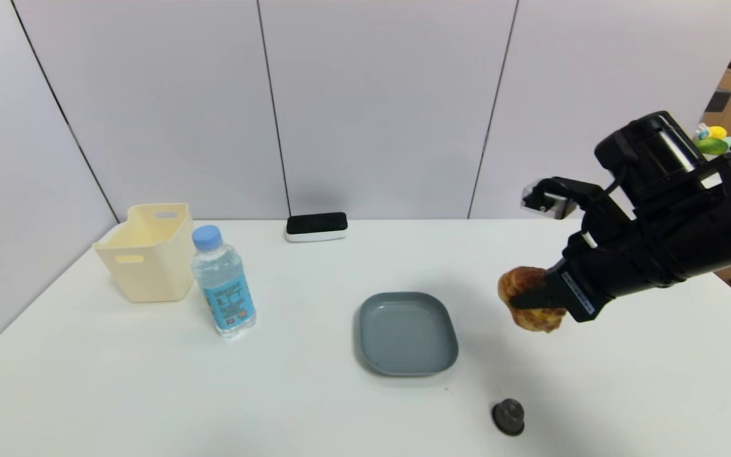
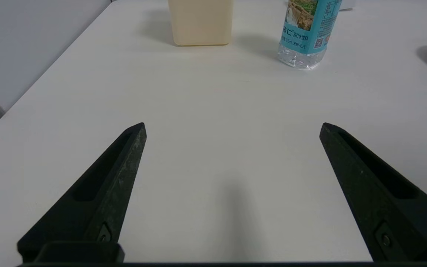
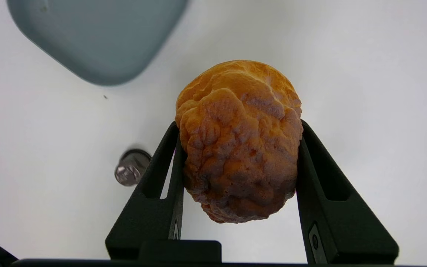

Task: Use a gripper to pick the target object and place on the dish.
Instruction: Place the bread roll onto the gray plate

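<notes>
My right gripper [image 1: 524,299] is shut on the target object [image 1: 530,298], a golden-brown crusty cream puff bun, and holds it in the air above the table, just right of the dish [image 1: 407,332]. In the right wrist view the bun [image 3: 239,141] is clamped between the two black fingers [image 3: 161,185], with the blue-grey dish [image 3: 95,37] farther off and nothing on it. My left gripper [image 2: 232,128] is outside the head view; its own view shows it open over bare table, holding nothing.
A small dark knob-like object [image 1: 509,416] lies near the front, right of the dish. A water bottle [image 1: 223,282] and a pale yellow handled bin [image 1: 146,251] stand at the left. A black-and-white device [image 1: 316,226] sits by the back wall.
</notes>
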You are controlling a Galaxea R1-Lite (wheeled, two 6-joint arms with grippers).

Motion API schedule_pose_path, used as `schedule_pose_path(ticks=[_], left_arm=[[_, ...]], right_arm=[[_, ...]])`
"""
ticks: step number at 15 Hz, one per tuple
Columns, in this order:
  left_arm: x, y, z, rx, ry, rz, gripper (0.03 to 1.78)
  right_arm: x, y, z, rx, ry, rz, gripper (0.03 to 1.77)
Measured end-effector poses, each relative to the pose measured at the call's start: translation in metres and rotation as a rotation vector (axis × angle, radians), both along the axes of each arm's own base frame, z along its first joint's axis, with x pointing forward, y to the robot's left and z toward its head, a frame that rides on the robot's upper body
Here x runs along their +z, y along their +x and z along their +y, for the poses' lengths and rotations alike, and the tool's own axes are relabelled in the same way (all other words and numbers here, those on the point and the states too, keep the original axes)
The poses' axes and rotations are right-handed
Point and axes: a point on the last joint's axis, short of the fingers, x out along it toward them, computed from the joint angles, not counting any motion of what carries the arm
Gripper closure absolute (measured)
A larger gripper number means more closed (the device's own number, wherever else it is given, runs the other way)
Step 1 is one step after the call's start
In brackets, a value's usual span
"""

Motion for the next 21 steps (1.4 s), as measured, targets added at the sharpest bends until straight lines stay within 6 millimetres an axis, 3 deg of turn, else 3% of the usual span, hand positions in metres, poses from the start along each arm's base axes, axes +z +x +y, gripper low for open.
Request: schedule_pose_path(ticks=[7,12,16,21], left_arm=[[0.000,0.000,0.000,0.000,0.000,0.000,0.12],[0.000,0.000,0.000,0.000,0.000,0.000,0.12],[0.000,0.000,0.000,0.000,0.000,0.000,0.12],[0.000,0.000,0.000,0.000,0.000,0.000,0.12]], right_arm=[[0.010,0.020,0.072,0.178,0.030,-0.063,0.96],[-0.014,0.036,0.122,0.274,0.010,-0.032,0.96],[-0.041,0.041,0.142,0.312,-0.027,0.027,0.96],[-0.057,0.046,0.148,0.315,-0.049,0.057,0.96]])
